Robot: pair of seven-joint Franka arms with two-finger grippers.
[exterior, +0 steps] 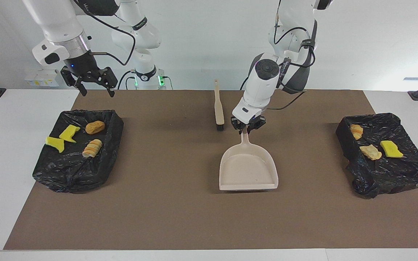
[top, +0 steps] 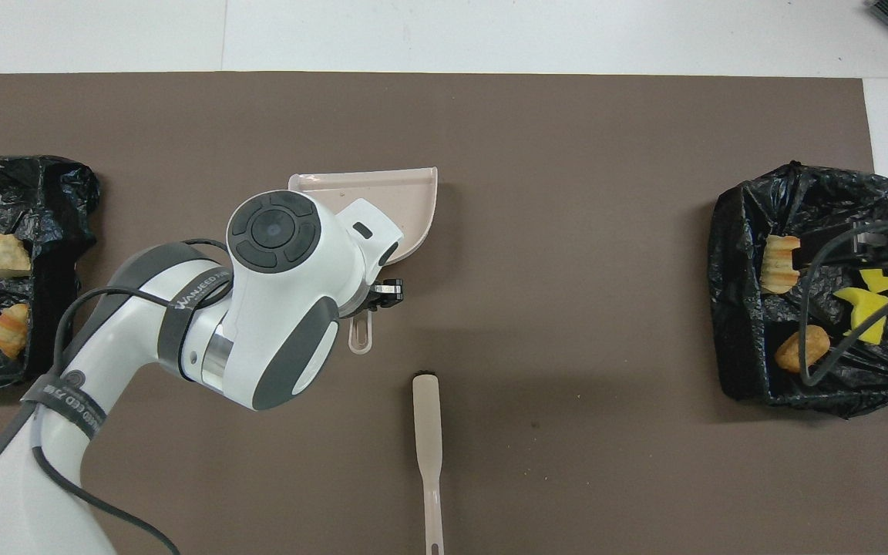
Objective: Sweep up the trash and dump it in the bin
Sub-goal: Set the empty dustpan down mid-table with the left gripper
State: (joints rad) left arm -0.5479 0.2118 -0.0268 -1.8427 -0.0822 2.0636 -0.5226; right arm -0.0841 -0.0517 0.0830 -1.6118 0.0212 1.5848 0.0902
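My left gripper [exterior: 248, 127] is shut on the handle of the beige dustpan [exterior: 248, 170], which sits low at the middle of the mat, mouth turned away from the robots; whether it touches the mat I cannot tell. From overhead the arm covers most of the dustpan [top: 401, 200]. The pan holds nothing. Trash lies in two black-lined bins: yellow sponge pieces [exterior: 62, 137] and bread chunks [exterior: 95, 127] in the bin [exterior: 71, 174] at the right arm's end, more trash [exterior: 371, 152] in the bin [exterior: 394, 174] at the left arm's end. My right gripper [exterior: 97, 93] hangs open high over its bin.
The beige brush [exterior: 218, 108] with black bristles lies on the mat next to the left gripper, handle toward the robots; the overhead view shows the brush [top: 427, 432] too. Brown mat spreads between both bins.
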